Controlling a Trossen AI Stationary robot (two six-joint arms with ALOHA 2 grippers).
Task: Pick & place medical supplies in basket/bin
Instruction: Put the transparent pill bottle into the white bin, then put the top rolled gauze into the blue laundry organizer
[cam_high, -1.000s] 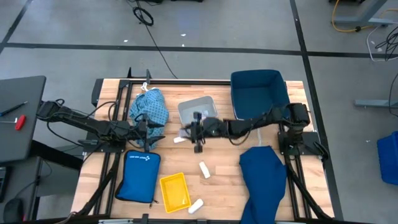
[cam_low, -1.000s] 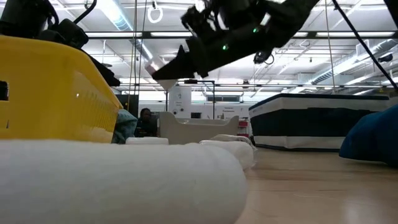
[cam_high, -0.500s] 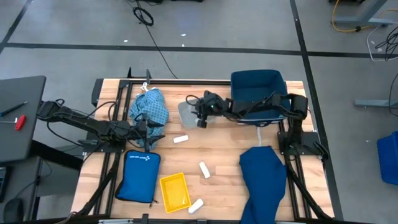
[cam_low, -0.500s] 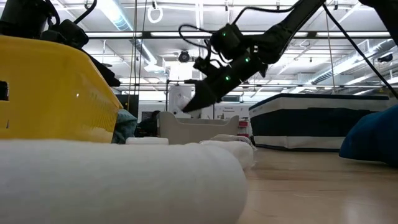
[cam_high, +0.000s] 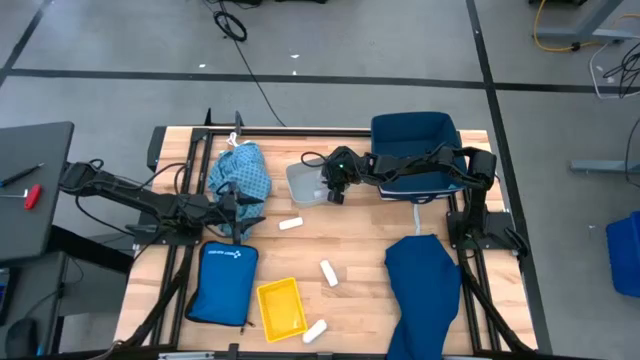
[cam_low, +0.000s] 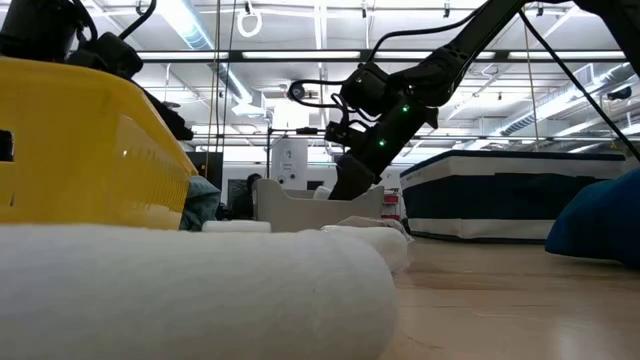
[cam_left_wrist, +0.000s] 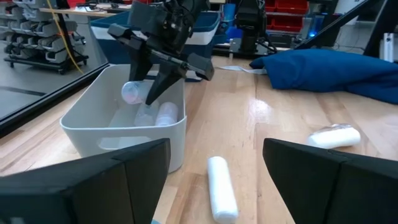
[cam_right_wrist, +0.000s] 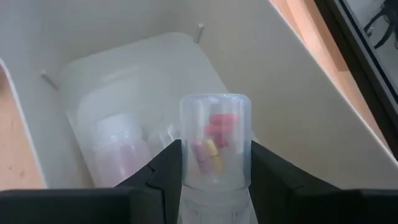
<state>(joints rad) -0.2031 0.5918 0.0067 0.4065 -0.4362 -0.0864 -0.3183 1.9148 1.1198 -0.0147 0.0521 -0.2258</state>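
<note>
My right gripper (cam_right_wrist: 214, 180) clamps a clear vial (cam_right_wrist: 214, 140) over the white bin (cam_high: 312, 180); my left gripper (cam_high: 243, 212) waits, fingers apart, beside the patterned cloth (cam_high: 240, 172).

- The right gripper (cam_left_wrist: 163, 70), gripping a clear vial (cam_right_wrist: 214, 140), is occupying the white bin's (cam_left_wrist: 175, 134) opening.
- Scattered white rolls (cam_high: 328, 272) are dotting the central tabletop.

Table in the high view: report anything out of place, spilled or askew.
Nothing spilled or damaged. Three white rolls lie scattered at odd angles on the table, not yet binned. The navy cloth droops over the near edge. The right gripper holds a clear vial over the white bin.
</note>
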